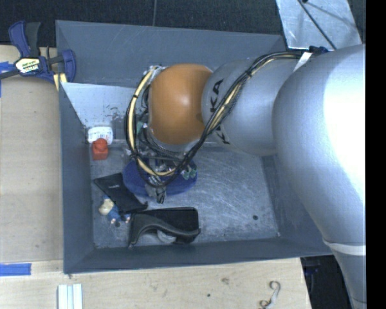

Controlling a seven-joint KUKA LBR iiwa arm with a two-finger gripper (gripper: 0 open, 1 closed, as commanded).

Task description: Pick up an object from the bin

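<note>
1. Grey metal bin (235,192), everything bunched in its left half, and the arm (276,108) is in from the right with an orange cover (177,105) on the wrist.
2. Gripper (158,192) hangs low over a blue round flat thing (179,185), middle-left of the floor. Can't tell how wide it's open or whether it has hold of anything, since the wrist hides that.
3. Just beside the blue thing there's a black flat piece (116,188) on its left and a bigger black curved thing (170,223) toward the near wall.
4. Further out are a small cream bit (106,206), a red cap (100,149) and a white thing (100,134) by the left wall.
5. If blue is the pick, I'd go straight down on its edge and lift vertically, so the black pieces don't get dragged along.
</note>
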